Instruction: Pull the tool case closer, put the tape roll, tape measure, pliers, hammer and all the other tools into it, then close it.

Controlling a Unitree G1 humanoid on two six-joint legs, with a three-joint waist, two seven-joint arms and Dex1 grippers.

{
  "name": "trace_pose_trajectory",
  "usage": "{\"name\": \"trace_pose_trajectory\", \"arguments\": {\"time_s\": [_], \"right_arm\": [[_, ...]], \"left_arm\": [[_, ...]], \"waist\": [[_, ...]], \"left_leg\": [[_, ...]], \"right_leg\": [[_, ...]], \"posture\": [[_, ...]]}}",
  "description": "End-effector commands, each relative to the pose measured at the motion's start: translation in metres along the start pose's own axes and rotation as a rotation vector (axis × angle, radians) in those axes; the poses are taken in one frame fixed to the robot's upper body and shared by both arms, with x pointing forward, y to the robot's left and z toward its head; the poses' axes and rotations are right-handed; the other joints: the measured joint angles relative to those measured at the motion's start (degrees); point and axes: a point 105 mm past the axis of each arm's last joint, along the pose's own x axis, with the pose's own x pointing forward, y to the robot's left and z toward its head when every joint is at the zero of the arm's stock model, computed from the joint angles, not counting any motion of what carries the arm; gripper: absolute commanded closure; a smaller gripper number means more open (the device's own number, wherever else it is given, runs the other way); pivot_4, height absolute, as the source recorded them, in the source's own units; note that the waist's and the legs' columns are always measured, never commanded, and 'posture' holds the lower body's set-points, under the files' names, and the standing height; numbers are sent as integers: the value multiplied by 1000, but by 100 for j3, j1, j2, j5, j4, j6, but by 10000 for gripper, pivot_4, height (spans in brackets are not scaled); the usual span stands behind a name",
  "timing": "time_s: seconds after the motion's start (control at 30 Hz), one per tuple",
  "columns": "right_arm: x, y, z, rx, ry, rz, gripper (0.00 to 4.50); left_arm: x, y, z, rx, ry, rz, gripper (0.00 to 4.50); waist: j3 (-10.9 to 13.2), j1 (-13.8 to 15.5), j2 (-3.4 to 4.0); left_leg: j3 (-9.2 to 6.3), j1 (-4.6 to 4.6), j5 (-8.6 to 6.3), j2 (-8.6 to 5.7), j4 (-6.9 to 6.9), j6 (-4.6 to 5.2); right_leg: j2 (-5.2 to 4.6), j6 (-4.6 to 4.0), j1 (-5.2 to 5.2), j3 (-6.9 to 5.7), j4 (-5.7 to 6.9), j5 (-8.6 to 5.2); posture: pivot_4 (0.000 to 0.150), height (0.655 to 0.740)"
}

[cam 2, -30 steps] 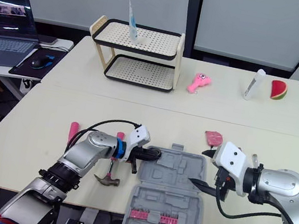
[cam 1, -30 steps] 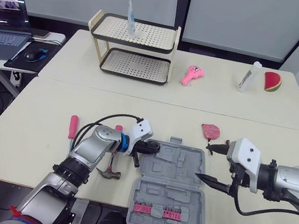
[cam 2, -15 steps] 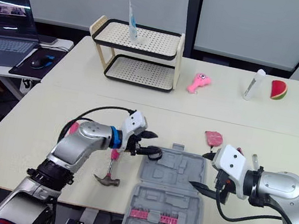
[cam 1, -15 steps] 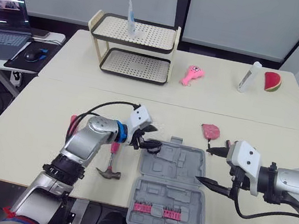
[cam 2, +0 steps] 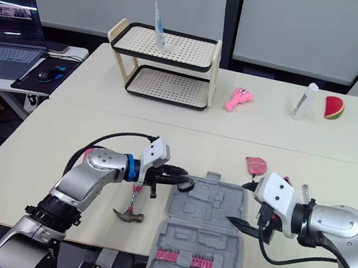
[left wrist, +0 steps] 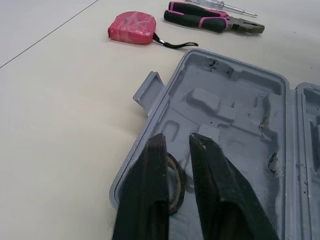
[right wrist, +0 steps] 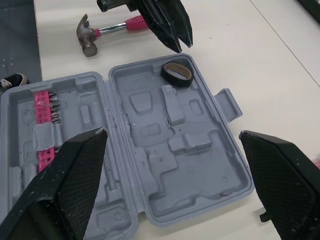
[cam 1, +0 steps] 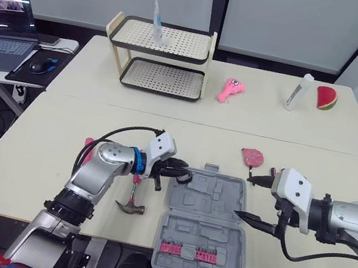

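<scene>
Your left gripper (cam 1: 183,174), barely open and empty, hung over the tape roll (right wrist: 176,73) in the far left corner of the case (cam 1: 208,202). The hammer (cam 1: 130,205) lay just left of that gripper, handle pointing away from you. Your right gripper (cam 1: 251,199) gaped empty.

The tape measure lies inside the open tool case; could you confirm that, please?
Not quite: the tape measure lies on the table, outside the open tool case, not inside it. The left wrist view shows this.
</scene>
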Motion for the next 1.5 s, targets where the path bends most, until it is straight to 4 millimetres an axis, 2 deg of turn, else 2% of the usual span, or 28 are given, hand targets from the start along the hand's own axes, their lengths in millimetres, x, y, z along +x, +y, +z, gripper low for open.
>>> {"name": "trace_pose_trajectory", "arguments": {"time_s": [0.03,0.4,0.57,0.7,1.03,1.17,1.3,1.4,1.5], "right_arm": [[-2,1,10,-42,-23,-9,0],[-2,1,9,-39,-22,-6,0],[-1,3,8,-36,-19,0,0],[-1,3,8,-35,-17,1,0],[-2,2,7,-36,-21,-5,0],[-4,1,9,-40,-38,-13,0],[-6,-4,11,-47,-57,-44,0],[-13,-13,10,-50,-67,-105,0],[-33,-33,1,-55,-72,-242,0]], "left_arm": [[7,-2,6,36,-19,-17,38873],[23,5,-14,25,46,-3,38873],[28,4,-39,8,137,4,38873],[27,3,-49,19,172,-1,38873],[18,3,-27,31,114,1,38873],[-5,7,-6,49,89,22,38873],[-33,11,7,50,74,54,38873],[-66,17,14,29,38,116,38873],[-116,28,10,-11,18,263,38873]], "waist": [[0,2,0],[0,-1,0],[0,-2,0],[0,3,0],[0,-7,0],[0,-12,-1],[0,-8,-1],[0,-14,0],[0,-14,0]], "left_leg": [[0,0,0,0,0,0],[1,0,0,-1,0,0],[2,1,0,-2,0,0],[0,2,0,-1,0,0],[0,2,0,-1,0,0],[-1,0,0,1,-1,0],[-3,1,0,2,-1,0],[-1,1,0,2,-2,0],[-5,2,0,6,-6,0]], "right_leg": [[0,0,0,-1,0,0],[1,0,-1,-1,0,0],[1,0,0,-1,1,0],[0,0,1,-1,1,0],[0,0,2,0,1,0],[1,0,0,0,1,0],[1,0,1,-1,1,0],[0,0,0,1,-2,0],[0,0,0,-2,-3,0]], "posture": [[1500,7290],[1500,7290],[1500,7290],[1500,7290],[1500,7290],[1500,7290],[1500,7290],[1500,7290],[1500,7290]]}}
